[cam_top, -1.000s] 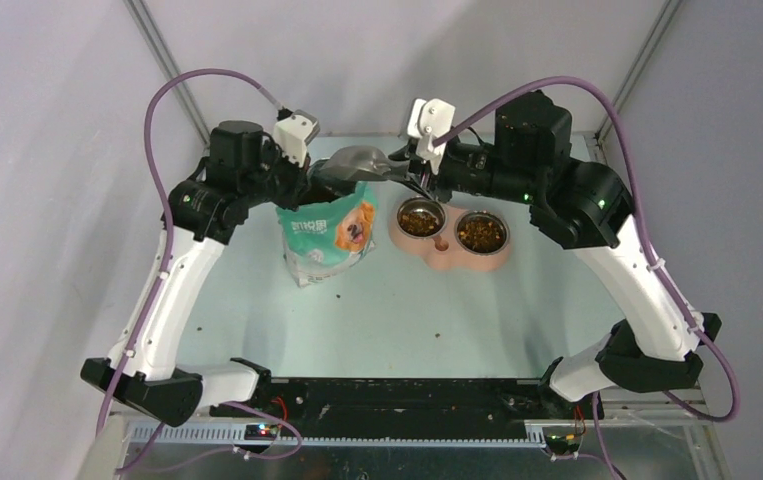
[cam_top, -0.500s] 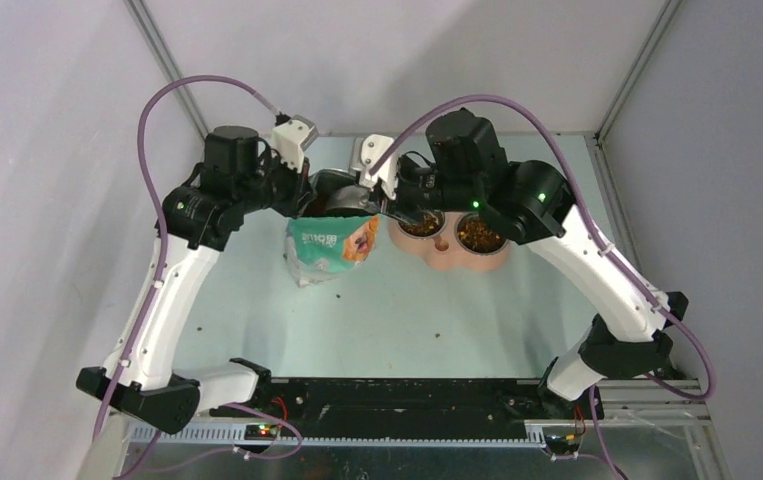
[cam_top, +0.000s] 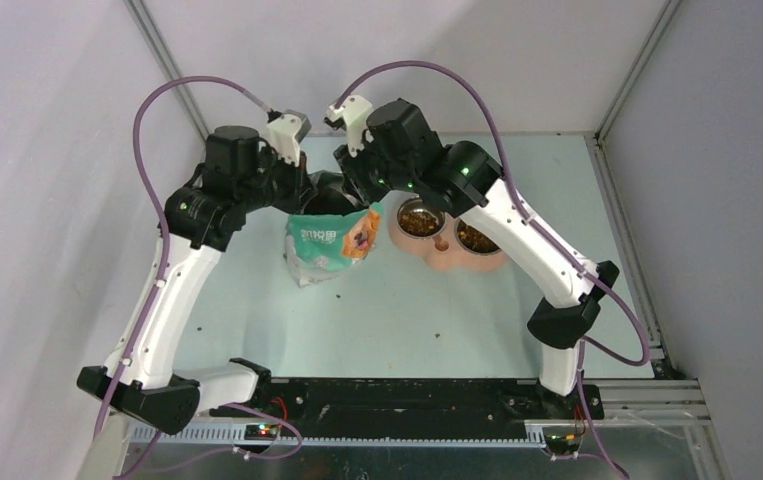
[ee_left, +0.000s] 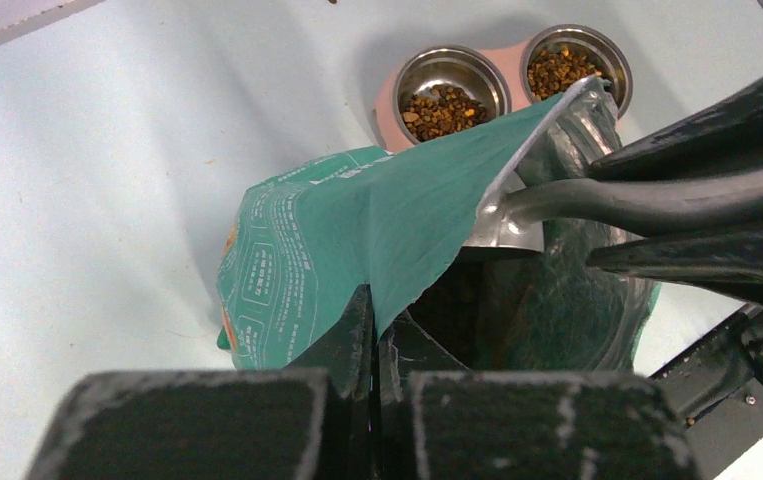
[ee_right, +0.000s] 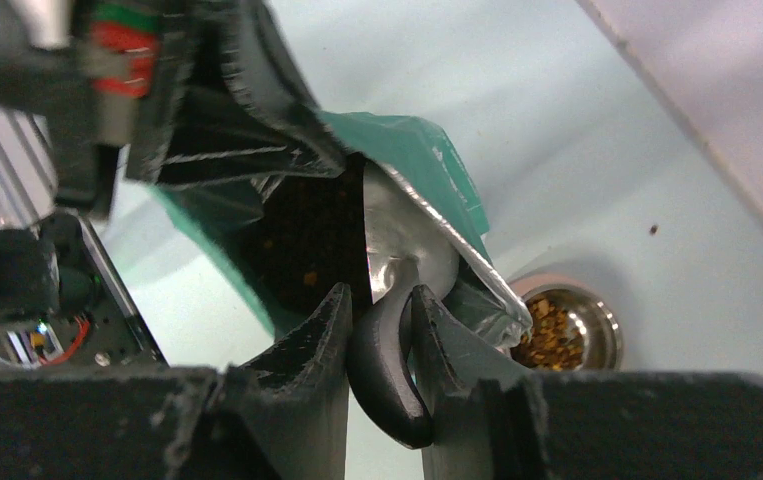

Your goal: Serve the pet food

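— Two round steel bowls [ee_left: 449, 65] in a pink holder [ee_left: 385, 100] hold the small brown kibble pellets [ee_left: 444, 105], near the far edge of the surface [cam_top: 407, 310].
— And the tools? The overhead view hides them.
— The left wrist view shows the left tool [ee_left: 375, 315] pinching the rim of the teal-green foil bag [ee_left: 357, 230]. The right wrist view shows the right tool [ee_right: 377, 300] clamped on the handle of the grey metal scoop [ee_right: 402, 240], whose bowl is inside the bag.

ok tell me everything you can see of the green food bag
The bag is teal-green foil with a silvery lining, white print and a golden dog on its front. It stands on the table beside the pink double bowl, mouth open. The left arm's fingers pinch its top edge, and the scoop held in the right arm's fingers reaches into the mouth. Inside looks dark, with a few flecks of kibble.
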You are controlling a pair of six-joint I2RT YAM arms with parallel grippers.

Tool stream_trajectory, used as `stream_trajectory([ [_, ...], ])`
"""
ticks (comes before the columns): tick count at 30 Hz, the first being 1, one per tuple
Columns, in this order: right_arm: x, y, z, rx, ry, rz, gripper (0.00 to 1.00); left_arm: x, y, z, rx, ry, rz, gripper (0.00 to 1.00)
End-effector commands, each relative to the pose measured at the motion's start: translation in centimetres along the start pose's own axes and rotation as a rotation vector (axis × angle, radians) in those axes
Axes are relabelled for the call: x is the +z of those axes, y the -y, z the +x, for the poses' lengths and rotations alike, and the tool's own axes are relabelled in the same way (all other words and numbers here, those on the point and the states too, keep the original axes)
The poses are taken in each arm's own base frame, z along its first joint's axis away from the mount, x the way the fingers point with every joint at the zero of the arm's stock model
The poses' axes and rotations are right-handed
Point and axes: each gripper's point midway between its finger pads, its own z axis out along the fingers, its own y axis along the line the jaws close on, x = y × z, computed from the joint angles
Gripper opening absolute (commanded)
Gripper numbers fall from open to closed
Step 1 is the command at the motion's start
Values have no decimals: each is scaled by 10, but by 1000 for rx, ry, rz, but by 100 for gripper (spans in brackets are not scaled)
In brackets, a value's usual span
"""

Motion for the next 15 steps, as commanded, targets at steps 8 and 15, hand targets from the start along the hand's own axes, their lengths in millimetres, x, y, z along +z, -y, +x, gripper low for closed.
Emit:
stream_trajectory([
  [8,32,38,14,76,36,200,0,3,12,-37,-135,141,40,0],
  [15,68,28,73,33,-112,213,0,6,11,-38,-156,148,37,0],
])
